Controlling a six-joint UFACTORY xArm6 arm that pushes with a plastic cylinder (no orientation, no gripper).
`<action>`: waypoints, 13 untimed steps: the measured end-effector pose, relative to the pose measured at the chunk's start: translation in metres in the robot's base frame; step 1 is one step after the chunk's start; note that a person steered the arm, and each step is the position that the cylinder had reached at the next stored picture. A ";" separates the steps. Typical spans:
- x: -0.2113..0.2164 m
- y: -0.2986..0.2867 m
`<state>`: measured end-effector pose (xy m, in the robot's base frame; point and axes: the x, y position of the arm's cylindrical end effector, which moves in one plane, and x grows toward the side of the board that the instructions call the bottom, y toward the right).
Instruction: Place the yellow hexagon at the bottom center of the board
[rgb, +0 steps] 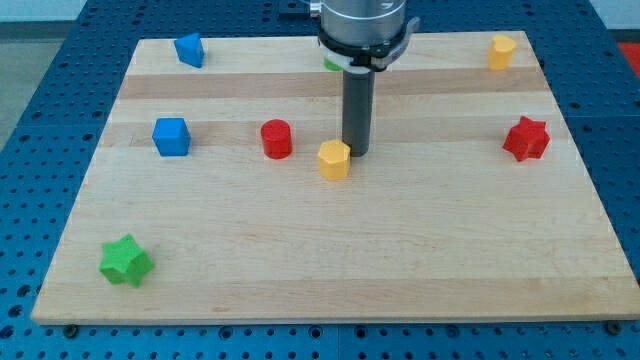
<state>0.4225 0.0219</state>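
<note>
The yellow hexagon (334, 159) sits near the middle of the wooden board (330, 260), slightly left of centre. My tip (356, 151) stands right at its upper right side, touching or almost touching it. The rod rises from there toward the view's top and its housing hides most of a green block (330, 65) at the top centre.
A red cylinder (276, 139) lies left of the hexagon, a blue cube (171, 136) further left. A blue block (189, 49) is at top left, a yellow block (502, 51) at top right, a red star (526, 138) at right, a green star (126, 261) at bottom left.
</note>
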 end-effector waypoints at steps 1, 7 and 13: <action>-0.009 -0.017; 0.052 -0.038; 0.121 -0.023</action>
<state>0.5437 -0.0009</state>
